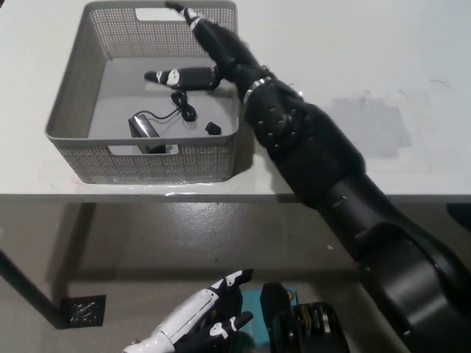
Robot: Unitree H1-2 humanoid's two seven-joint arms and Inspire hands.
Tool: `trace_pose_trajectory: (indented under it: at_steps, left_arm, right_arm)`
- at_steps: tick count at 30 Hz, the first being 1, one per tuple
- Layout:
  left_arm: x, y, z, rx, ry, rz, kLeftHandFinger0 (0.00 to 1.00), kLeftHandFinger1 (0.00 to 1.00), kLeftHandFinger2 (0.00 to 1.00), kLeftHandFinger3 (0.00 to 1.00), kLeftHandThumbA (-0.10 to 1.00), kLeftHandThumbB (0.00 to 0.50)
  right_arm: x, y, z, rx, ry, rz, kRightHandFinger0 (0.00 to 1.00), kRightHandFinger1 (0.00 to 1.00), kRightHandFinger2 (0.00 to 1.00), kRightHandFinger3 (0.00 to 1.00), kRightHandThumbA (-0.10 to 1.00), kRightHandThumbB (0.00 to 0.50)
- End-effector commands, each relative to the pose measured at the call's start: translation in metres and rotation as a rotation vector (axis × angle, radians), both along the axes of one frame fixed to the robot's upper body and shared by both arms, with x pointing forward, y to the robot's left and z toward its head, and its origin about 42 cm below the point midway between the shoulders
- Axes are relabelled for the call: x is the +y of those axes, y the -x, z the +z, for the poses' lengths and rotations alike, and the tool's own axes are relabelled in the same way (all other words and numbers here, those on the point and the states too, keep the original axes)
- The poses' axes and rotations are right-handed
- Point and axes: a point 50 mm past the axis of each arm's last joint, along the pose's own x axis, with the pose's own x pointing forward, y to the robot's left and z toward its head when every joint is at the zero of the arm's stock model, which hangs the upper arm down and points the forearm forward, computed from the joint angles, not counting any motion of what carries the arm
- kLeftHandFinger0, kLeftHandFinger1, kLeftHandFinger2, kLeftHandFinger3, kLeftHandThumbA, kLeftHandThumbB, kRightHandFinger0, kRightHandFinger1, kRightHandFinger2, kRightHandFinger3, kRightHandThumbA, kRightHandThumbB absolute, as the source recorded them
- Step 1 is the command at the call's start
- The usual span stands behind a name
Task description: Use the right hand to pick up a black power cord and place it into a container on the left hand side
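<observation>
— Black cord (163, 118) down in the grey basket (70, 129), coiled beside its adapter, lying loose on the floor. Right hand (213, 55) over the far corner, fingers spread wide, holding nothing.

— And the left hand (210, 323)?

— Resting low below the table (412, 51), fingers apart, empty.

— Risks from here?

— Could catch the basket rim on the way out and drag or tip it. Might also snag the cord and lift it back out.

— Any writing?

— None readable; no brand or label showing.
</observation>
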Motion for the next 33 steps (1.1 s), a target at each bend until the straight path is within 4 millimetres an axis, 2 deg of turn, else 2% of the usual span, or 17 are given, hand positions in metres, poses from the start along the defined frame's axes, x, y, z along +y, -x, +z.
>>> trace_pose_trajectory:
  at_steps: [1,4,5,8,10,11,12,14,16,18,20,21,25,27,30,31,33]
  left_arm:
    - [0.005,-0.002,0.013,-0.047,0.000,-0.016,1.00,1.00,1.00,1.00,0.92,0.348]
    - [0.008,-0.004,0.014,-0.051,0.001,-0.016,1.00,1.00,1.00,1.00,0.91,0.349]
    - [0.008,-0.004,0.014,-0.053,-0.002,-0.015,1.00,1.00,1.00,1.00,0.92,0.350]
    - [0.009,-0.005,0.015,-0.058,-0.007,-0.011,1.00,1.00,1.00,1.00,0.92,0.346]
    - [0.010,-0.005,0.015,-0.062,-0.010,-0.007,1.00,1.00,1.00,1.00,0.92,0.341]
    - [0.011,-0.006,0.014,-0.064,-0.007,-0.003,1.00,1.00,1.00,1.00,0.92,0.330]
    - [0.013,-0.007,0.014,-0.066,-0.007,0.000,1.00,1.00,1.00,1.00,0.92,0.318]
    - [0.013,-0.008,0.015,-0.072,-0.007,0.002,1.00,1.00,1.00,1.00,0.90,0.307]
    - [0.014,-0.008,0.016,-0.073,-0.003,0.007,1.00,1.00,1.00,1.00,0.90,0.304]
    - [0.015,-0.009,0.017,-0.066,0.009,0.014,1.00,1.00,1.00,1.00,0.90,0.309]
    - [0.018,-0.012,0.018,-0.056,0.024,0.032,1.00,1.00,1.00,1.00,0.90,0.316]
    - [0.019,-0.015,0.020,-0.057,0.027,0.038,1.00,1.00,1.00,1.00,0.90,0.319]
    - [0.024,-0.023,0.025,-0.079,0.051,0.063,1.00,1.00,1.00,1.00,0.90,0.304]
    - [0.027,-0.026,0.026,-0.077,0.060,0.084,1.00,1.00,1.00,1.00,0.90,0.307]
    - [0.029,-0.028,0.028,-0.069,0.059,0.092,1.00,1.00,1.00,1.00,0.92,0.315]
    - [0.031,-0.030,0.028,-0.061,0.068,0.096,1.00,1.00,1.00,1.00,0.93,0.336]
    - [0.032,-0.030,0.028,-0.056,0.066,0.097,1.00,1.00,1.00,1.00,0.94,0.345]
  right_arm:
    - [-0.030,0.012,0.069,-0.135,-0.182,0.045,1.00,1.00,1.00,1.00,1.00,0.417]
    - [-0.063,0.036,0.094,-0.195,-0.320,0.067,1.00,1.00,1.00,1.00,1.00,0.406]
    - [-0.073,0.043,0.101,-0.215,-0.348,0.068,1.00,1.00,1.00,1.00,1.00,0.433]
    - [-0.103,0.069,0.117,-0.280,-0.435,0.067,1.00,1.00,1.00,1.00,1.00,0.431]
    - [-0.118,0.084,0.118,-0.303,-0.480,0.071,1.00,1.00,1.00,1.00,1.00,0.420]
    - [-0.130,0.094,0.115,-0.312,-0.519,0.084,1.00,1.00,1.00,1.00,1.00,0.446]
    - [-0.138,0.102,0.109,-0.307,-0.548,0.100,1.00,1.00,1.00,1.00,1.00,0.432]
    - [-0.154,0.123,0.088,-0.317,-0.569,0.100,1.00,1.00,1.00,1.00,1.00,0.388]
    - [-0.161,0.136,0.073,-0.317,-0.575,0.098,1.00,1.00,1.00,1.00,1.00,0.376]
    - [-0.169,0.157,0.042,-0.312,-0.570,0.091,1.00,1.00,1.00,1.00,1.00,0.410]
    - [-0.175,0.181,0.010,-0.298,-0.545,0.089,1.00,1.00,1.00,1.00,1.00,0.422]
    - [-0.176,0.188,0.001,-0.297,-0.529,0.082,1.00,1.00,1.00,1.00,1.00,0.412]
    - [-0.176,0.214,-0.050,-0.259,-0.507,0.056,1.00,1.00,1.00,1.00,1.00,0.369]
    - [-0.176,0.222,-0.087,-0.175,-0.497,0.039,1.00,1.00,1.00,1.00,1.00,0.366]
    - [-0.175,0.230,-0.124,-0.078,-0.503,0.015,1.00,1.00,1.00,1.00,1.00,0.386]
    - [-0.174,0.237,-0.146,-0.007,-0.537,0.004,1.00,1.00,1.00,1.00,1.00,0.388]
    - [-0.171,0.249,-0.165,0.061,-0.560,-0.015,1.00,1.00,1.00,1.00,1.00,0.382]
